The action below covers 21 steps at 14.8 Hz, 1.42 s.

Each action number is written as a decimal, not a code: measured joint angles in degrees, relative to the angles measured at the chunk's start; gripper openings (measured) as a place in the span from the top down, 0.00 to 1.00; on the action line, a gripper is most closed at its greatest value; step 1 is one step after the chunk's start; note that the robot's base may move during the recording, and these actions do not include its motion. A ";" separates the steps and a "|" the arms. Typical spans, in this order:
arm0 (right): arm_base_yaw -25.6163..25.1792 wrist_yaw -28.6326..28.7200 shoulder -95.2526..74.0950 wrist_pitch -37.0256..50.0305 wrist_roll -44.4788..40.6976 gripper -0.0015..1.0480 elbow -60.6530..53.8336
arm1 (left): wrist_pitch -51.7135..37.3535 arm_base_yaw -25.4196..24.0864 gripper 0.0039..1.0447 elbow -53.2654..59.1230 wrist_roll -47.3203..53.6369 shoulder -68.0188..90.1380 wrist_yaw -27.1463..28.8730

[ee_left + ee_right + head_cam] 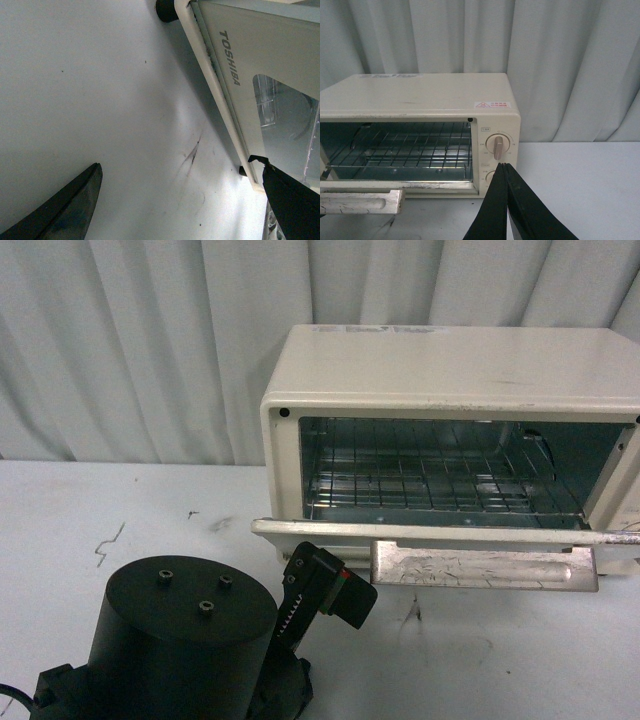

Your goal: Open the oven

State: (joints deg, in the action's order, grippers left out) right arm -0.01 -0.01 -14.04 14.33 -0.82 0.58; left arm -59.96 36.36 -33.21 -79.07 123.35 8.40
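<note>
The cream-white oven stands at the right on the white table. Its door is partly open, still tilted up short of flat, and the beige bar handle points toward me. The wire rack shows inside the cavity. My left gripper is open just in front of and below the door's left part, holding nothing; one fingertip lies by the door's edge. In the right wrist view my right gripper is shut and empty, set back from the oven's two knobs.
A pleated grey curtain hangs behind the table. My left arm's black round base fills the lower left of the front view. Dark scuff marks streak the tabletop under the door.
</note>
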 joint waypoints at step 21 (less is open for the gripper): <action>0.00 0.00 13.90 -14.53 0.02 0.06 0.04 | -5.64 -3.04 0.06 9.01 -2.71 -3.82 -1.55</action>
State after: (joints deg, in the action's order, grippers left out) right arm -0.01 -0.01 -0.14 -0.21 -0.80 0.62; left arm -65.60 33.32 -24.21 -81.78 119.52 6.85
